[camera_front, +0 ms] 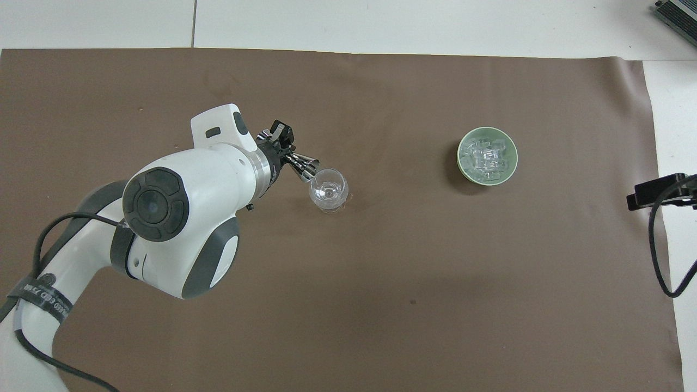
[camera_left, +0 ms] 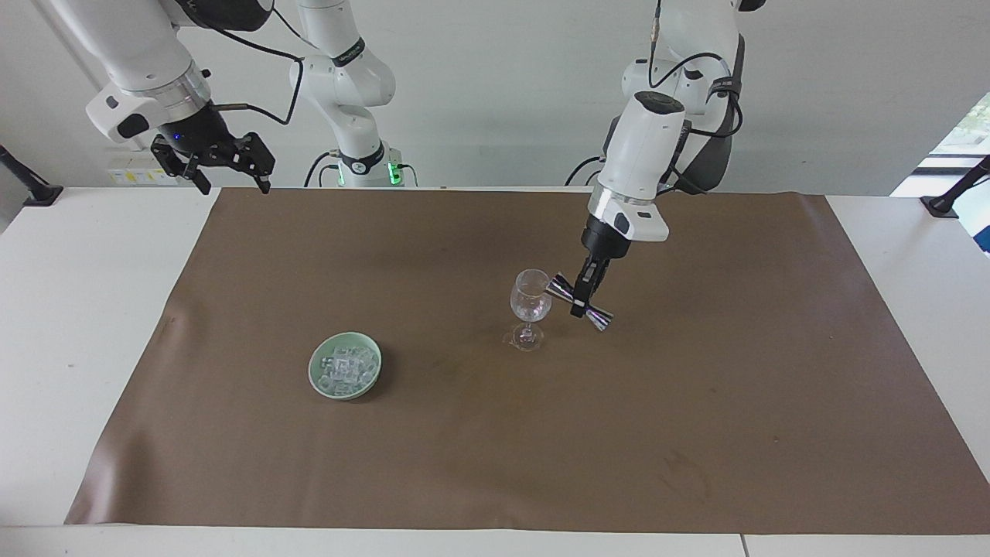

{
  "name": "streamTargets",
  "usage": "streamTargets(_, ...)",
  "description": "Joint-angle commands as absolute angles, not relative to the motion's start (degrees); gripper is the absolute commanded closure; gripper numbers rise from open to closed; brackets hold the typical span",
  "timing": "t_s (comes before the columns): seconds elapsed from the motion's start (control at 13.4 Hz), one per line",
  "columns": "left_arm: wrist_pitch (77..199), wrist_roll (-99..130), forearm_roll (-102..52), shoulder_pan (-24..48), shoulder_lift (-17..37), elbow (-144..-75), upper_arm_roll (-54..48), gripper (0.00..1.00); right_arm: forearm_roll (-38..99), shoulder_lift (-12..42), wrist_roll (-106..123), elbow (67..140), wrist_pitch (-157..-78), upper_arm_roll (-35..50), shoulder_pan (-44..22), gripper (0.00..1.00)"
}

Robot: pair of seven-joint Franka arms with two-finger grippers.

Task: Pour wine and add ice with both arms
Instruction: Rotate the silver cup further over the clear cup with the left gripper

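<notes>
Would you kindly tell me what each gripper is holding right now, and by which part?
The left gripper grips the shiny metal double-cone jigger at its narrow waist. The right gripper holds nothing.

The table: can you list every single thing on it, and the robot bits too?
Mat: one, brown, spread over the white table.
Wine glass: one, clear, upright near the mat's middle.
Jigger: one, silver, tilted with one end at the wine glass's rim, held in the air.
Dish: one, pale green, toward the right arm's end.
Ice: many cubes, clear, heaped in the dish.
Left gripper: one, black, shut on the jigger beside the wine glass.
Right gripper: one, black, open, waiting raised over the mat's edge.
</notes>
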State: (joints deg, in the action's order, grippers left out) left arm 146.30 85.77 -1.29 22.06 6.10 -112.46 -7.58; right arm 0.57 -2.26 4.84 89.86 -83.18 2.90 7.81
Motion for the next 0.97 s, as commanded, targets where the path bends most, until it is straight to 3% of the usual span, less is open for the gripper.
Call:
streamTargets(0.0,144.23,88.59,1.14,23.11,6.42,-110.39,-7.03,1.0,0.79,-2.9,5.45,90.09,-82.79,3.08,8.17,0.0)
streamTargets(0.9,143.09,88.68,3.69,23.38,6.59,-110.04,-7.12,1.0,0.79,-2.9,5.54,90.09,-82.88,3.08,8.17,0.0)
